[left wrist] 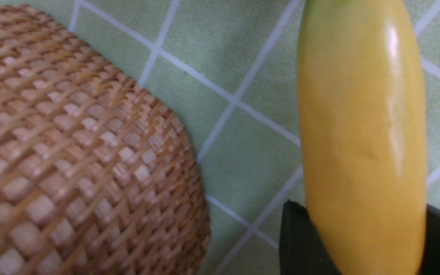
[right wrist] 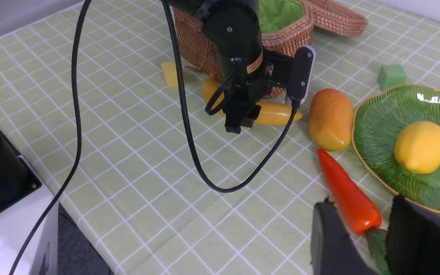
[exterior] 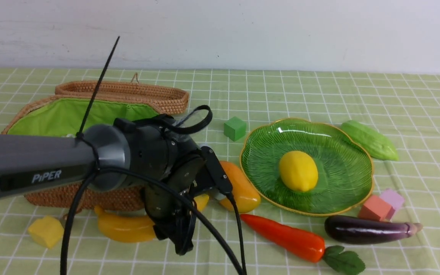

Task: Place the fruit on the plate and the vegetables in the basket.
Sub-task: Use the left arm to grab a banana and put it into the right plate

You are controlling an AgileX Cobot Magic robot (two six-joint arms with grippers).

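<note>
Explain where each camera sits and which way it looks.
Front: between the arms, facing forward across the table to the white wall; left arm shows.
Left wrist: looks down at the long yellow toy banana between its dark fingers.
Right wrist: faces the left gripper; own fingers show.
Shared: all see banana and tan woven wicker basket.

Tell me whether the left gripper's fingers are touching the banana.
Touching: the left wrist view shows both left fingers pressed against the banana's sides.
</note>
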